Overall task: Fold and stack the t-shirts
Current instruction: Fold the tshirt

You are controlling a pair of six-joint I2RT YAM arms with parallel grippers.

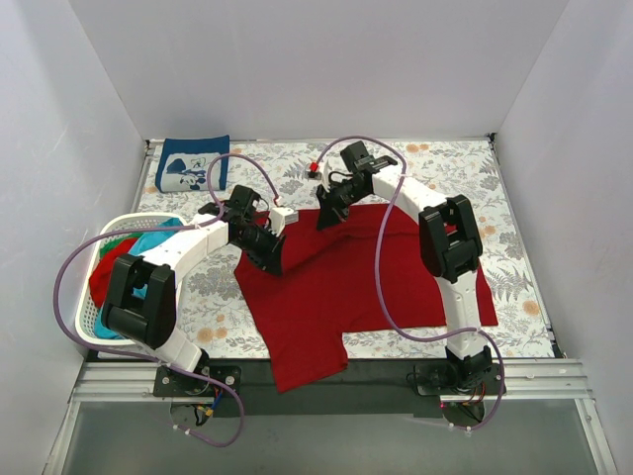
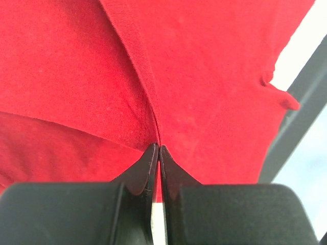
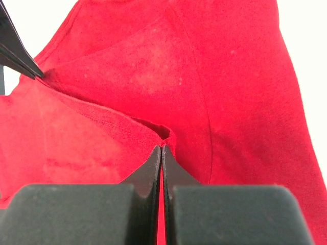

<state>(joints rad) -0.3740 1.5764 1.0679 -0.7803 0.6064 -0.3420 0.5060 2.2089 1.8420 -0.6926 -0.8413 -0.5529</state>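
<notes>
Soft dark red cloth t-shirt (image 1: pixel 336 287), limp and light, lies spread mid floral-clothed counter (image 1: pixel 514 287), likely to sag and slip, so edge pinches suit it: left tool (image 2: pixel 157 149) clamps a fold at its 10 o'clock, right tool (image 3: pixel 162 149) at 12 o'clock.

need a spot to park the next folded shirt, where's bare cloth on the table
Bare tablecloth lies right of the red t-shirt, out to its right edge, and along the far edge right of the folded navy t-shirt. The left is crowded: laundry basket, left arm. The left gripper and right gripper are shut on the red t-shirt mid-table.
</notes>
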